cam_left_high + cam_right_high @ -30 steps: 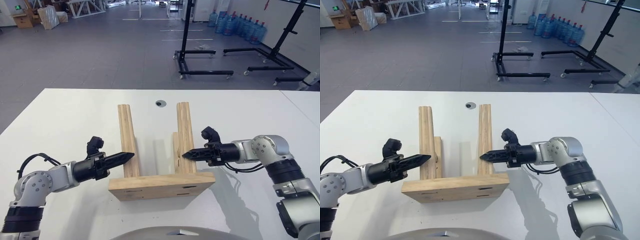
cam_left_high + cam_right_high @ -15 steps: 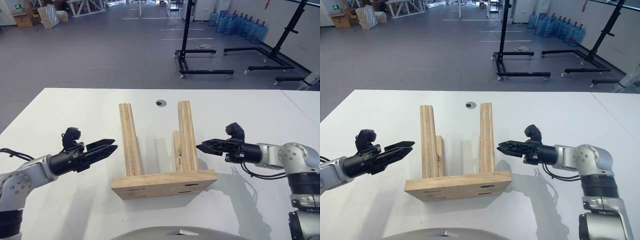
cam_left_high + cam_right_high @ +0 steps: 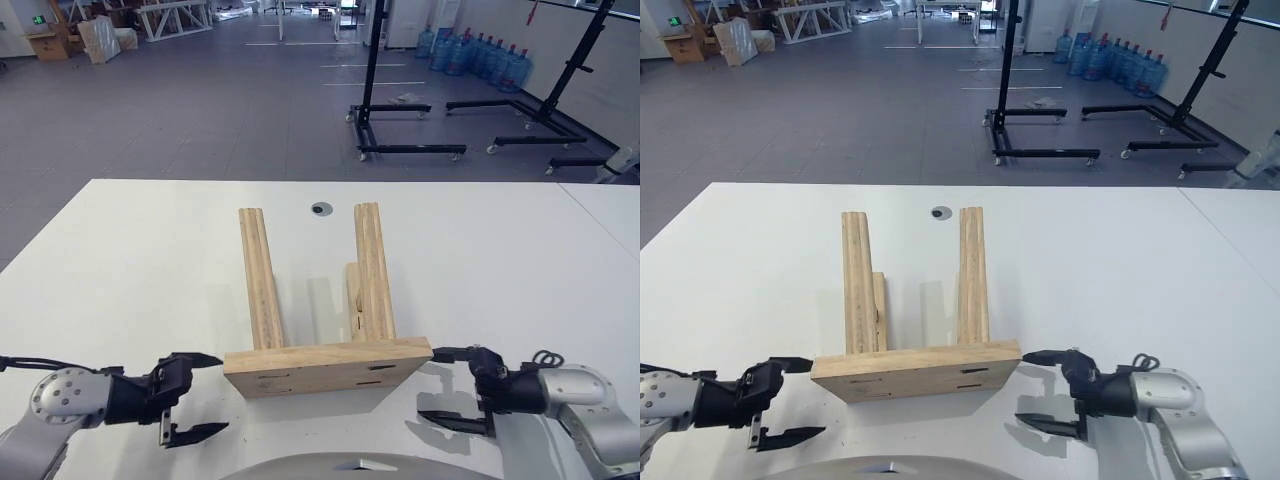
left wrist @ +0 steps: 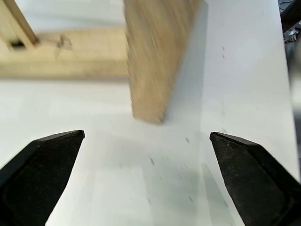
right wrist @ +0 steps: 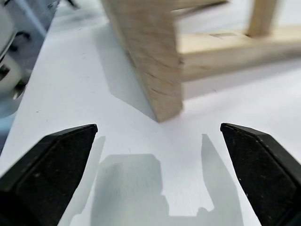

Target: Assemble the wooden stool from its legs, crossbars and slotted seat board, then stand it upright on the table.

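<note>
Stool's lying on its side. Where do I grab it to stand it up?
Probably the seat board, at its two short ends: left end effector from the left, right end effector from the right. It stands on edge with both ends bare, and the legs lie flat behind.

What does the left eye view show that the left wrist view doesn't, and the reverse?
Left eye view adds: the round hole in the white table, the far ends of the pale wooden stool legs, and black racks on the grey floor. Left wrist view adds: the end face of the seat board up close, between black fingers. Shared: seat board, table, open left gripper.
</note>
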